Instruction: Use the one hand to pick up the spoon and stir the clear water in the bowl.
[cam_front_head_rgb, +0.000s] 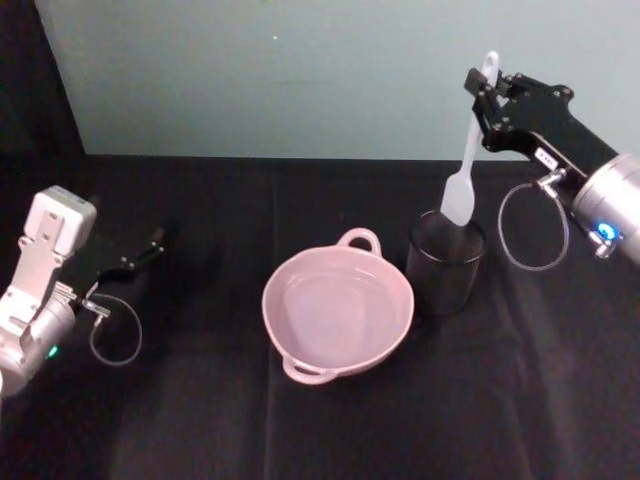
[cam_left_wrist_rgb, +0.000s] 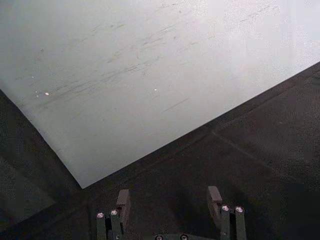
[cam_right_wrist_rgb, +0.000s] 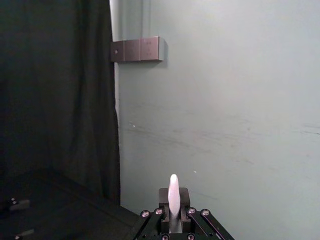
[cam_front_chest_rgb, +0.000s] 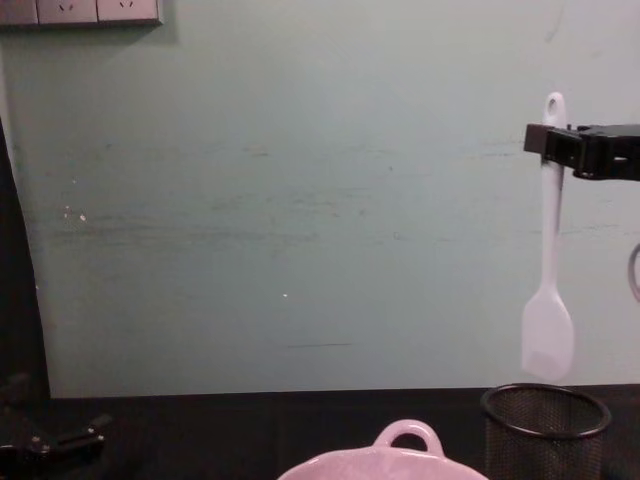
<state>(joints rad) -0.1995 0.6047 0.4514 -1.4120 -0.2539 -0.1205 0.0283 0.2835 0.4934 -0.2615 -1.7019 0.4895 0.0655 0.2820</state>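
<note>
Right claw (cam_front_head_rgb: 487, 95) clenches spoon (cam_front_head_rgb: 463, 170) vertical, head down; left claw (cam_front_head_rgb: 150, 245) idle, released.

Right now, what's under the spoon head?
Black mesh cup, spoon hanging clear above its rim from the right gripper. Cup's inside is dark, partly hidden by the spoon head.

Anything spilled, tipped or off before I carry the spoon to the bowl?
Nothing stands out. The right gripper grips the spoon near its handle end, head hanging clear above the upright mesh cup. The bowl sits level, no spill visible around it. The left gripper is parked at the left.
</note>
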